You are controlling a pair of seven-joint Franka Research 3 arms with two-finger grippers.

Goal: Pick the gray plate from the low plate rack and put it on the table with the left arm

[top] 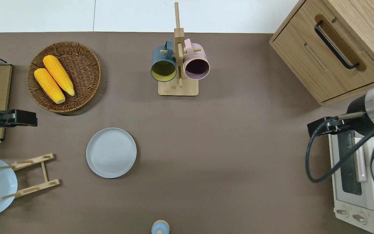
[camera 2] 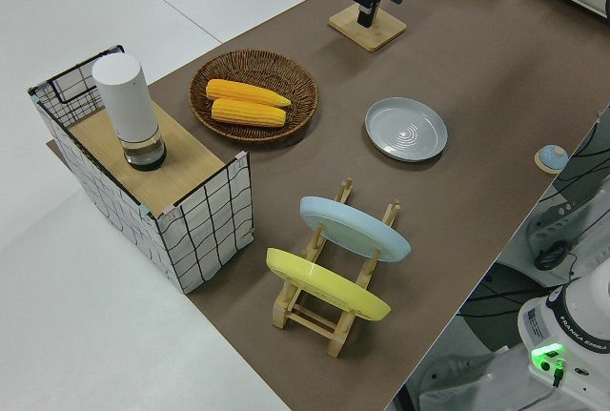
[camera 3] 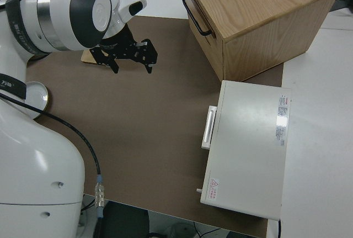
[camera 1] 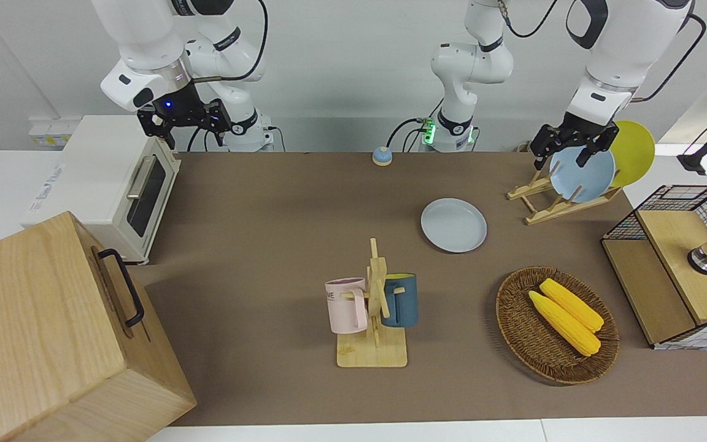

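Observation:
The gray plate (camera 1: 453, 224) lies flat on the table (camera 1: 267, 245), beside the low plate rack (camera 1: 540, 205) toward the right arm's end; it also shows in the overhead view (top: 111, 152) and the left side view (camera 2: 406, 129). My left gripper (camera 1: 559, 162) is open and empty, up in the air. In the overhead view the left gripper (top: 28, 118) is over the table between the basket and the rack (top: 32, 175), clear of the plate. The right arm is parked, its gripper (camera 1: 185, 126) open.
A light blue plate (camera 1: 583, 175) and a yellow plate (camera 1: 634, 150) stand in the rack. A wicker basket with corn (camera 1: 556, 325), a mug stand (camera 1: 373, 307), a wire-grid box (camera 1: 679, 264), a wooden cabinet (camera 1: 53, 331), a toaster oven (camera 1: 108, 184) and a small bell (camera 1: 382, 156) stand around.

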